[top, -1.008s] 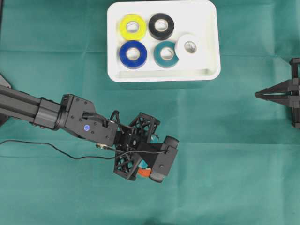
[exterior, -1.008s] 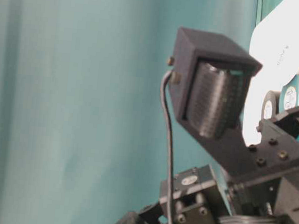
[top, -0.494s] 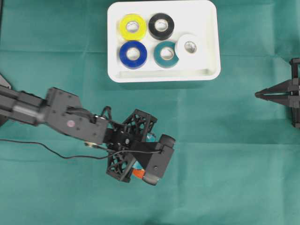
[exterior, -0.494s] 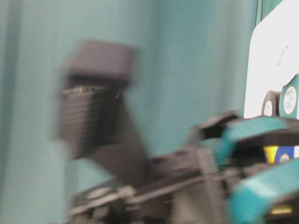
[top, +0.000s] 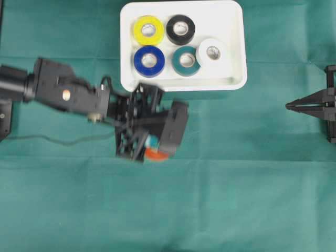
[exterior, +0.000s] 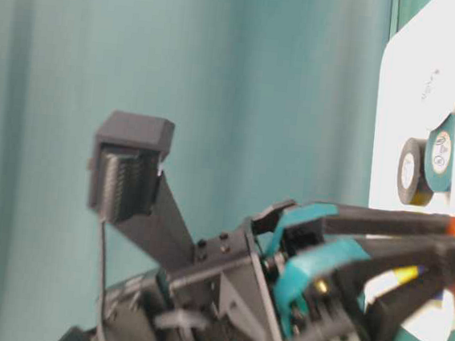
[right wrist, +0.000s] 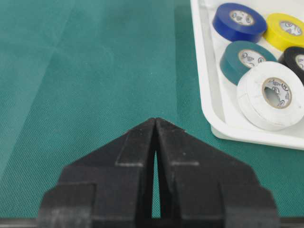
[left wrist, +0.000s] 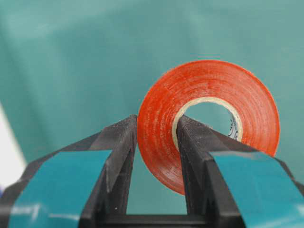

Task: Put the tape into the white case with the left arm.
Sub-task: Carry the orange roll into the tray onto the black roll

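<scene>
Swinging up from lower centre, the left gripper point(top: 151, 152) reached just below the white case point(top: 236, 47), clenched on the orange tape point(left wrist: 209, 118)'s wall, carried clear of the cloth. Delivery looked close.

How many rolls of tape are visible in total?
6. Five lie in the white case: yellow, black, blue, teal, white. The left gripper holds an orange roll.
</scene>
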